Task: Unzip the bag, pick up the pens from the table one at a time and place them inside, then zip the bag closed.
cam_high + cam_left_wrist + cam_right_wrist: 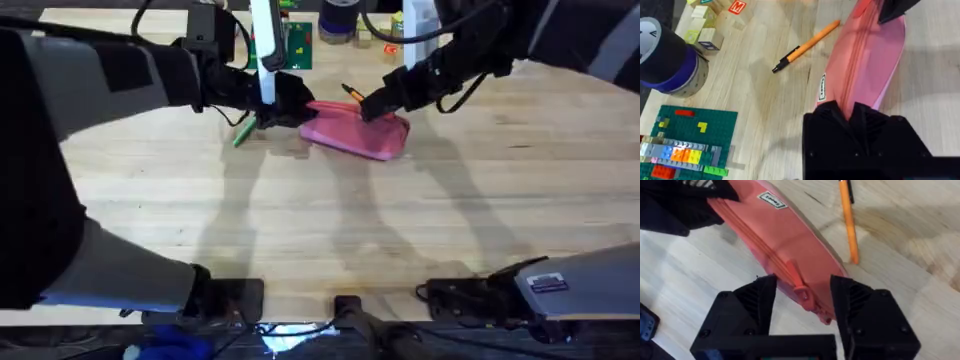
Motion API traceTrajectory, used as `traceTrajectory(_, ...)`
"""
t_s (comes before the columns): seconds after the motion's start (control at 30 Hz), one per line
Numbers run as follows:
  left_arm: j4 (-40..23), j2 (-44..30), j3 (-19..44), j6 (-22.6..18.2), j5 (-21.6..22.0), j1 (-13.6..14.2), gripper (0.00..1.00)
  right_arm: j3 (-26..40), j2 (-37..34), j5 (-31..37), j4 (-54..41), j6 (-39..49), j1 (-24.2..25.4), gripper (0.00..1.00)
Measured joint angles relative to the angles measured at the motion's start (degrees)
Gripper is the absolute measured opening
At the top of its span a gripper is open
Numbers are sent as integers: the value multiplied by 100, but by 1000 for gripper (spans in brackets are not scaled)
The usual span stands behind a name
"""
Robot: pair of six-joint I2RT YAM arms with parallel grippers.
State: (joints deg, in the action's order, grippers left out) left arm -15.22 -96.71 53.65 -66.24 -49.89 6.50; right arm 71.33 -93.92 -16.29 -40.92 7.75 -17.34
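Unzip step: bag [356, 132] lies on the worktop [320, 220], zip shut. Left tool [856, 114] clamps its near end, right tool [801, 292] sits open around the zip pull [801, 286]. Next it pinches the pull and drags

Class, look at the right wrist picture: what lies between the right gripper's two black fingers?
In the right wrist view, the bag's zipper pull lies between the open fingers of the right gripper, near the pouch's end, untouched.

Pink bag [358, 131], orange pen [807, 44], green pen [243, 131].
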Motion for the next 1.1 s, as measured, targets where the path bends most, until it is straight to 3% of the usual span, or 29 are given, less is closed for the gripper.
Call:
traceTrajectory(0.1, 0, 0, 0, 1, 0, 0, 42, 0, 119, 0, 2, 1, 0, 614)
traceTrajectory(0.3, 0, 0, 0, 1, 0, 0, 42, 7, 344, 0, -6, -1, 0, 402)
traceTrajectory(0.57, -2, 0, 0, -1, 0, 0, 42, 15, 344, 0, -256, 0, 0, 527)
traceTrajectory(0.8, -2, 0, 0, 1, 0, 0, 42, 15, 342, 0, -254, 1, 0, 527)
traceTrajectory(1.1, -2, 0, 0, 0, 0, 0, 42, 15, 344, 0, -289, -1, 0, 442)
